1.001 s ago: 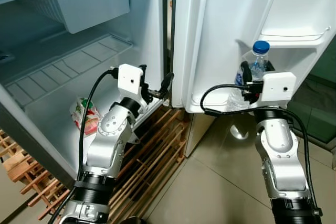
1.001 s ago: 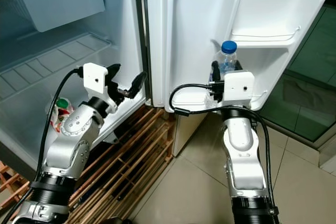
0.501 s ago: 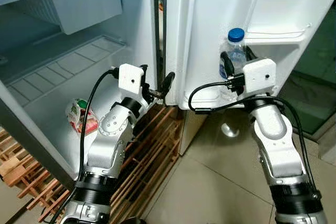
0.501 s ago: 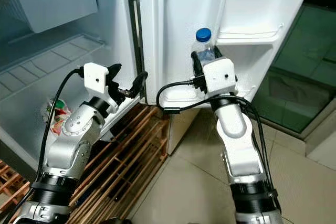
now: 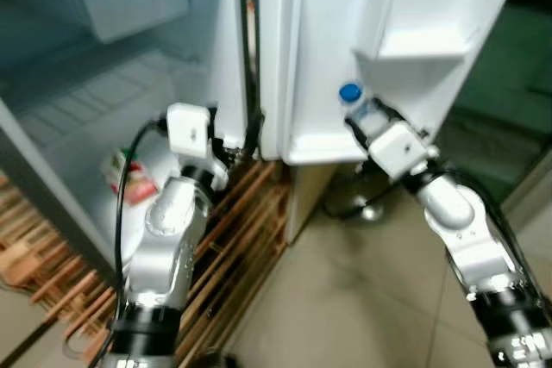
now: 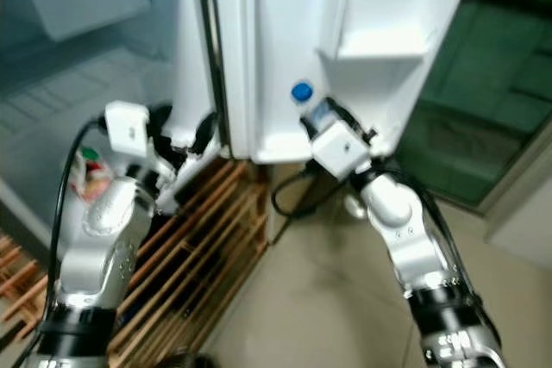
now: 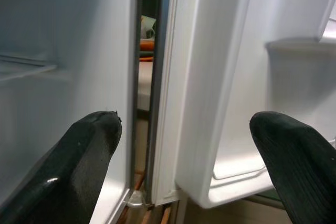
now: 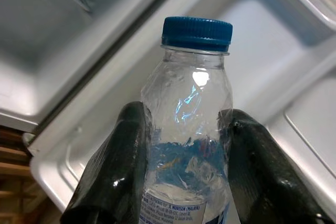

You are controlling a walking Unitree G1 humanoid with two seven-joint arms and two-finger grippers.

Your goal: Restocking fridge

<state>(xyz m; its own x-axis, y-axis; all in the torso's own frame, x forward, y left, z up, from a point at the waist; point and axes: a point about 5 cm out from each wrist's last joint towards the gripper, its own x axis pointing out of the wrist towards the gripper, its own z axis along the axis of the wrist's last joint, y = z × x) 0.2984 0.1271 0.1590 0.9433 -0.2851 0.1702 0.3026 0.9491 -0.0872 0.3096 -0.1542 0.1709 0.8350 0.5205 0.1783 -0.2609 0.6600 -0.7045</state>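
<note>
A clear water bottle [image 8: 188, 145] with a blue cap [image 5: 349, 92] is held tilted in front of the open fridge door's [image 5: 328, 49] lower shelf. My right gripper [image 5: 373, 118] is shut on the bottle, one black finger [image 8: 115, 171] on each side of it. My left gripper [image 7: 189, 150] is open, raised near the hinge gap between the fridge body and the door, holding nothing. A red and green carton [image 5: 125, 180] lies on the fridge floor to the left of my left arm.
The fridge interior [image 5: 95, 84] stands open on the left with a ribbed shelf and a freezer box. Wooden slats [image 5: 246, 221] lie under the fridge. Tiled floor [image 5: 345, 299] spreads below the door. A dark green glass panel [image 5: 509, 66] stands at the right.
The camera has shifted and blurred. My right gripper has tilted with the bottle, which now sits lower against the door. My left gripper has stayed near the hinge gap.
</note>
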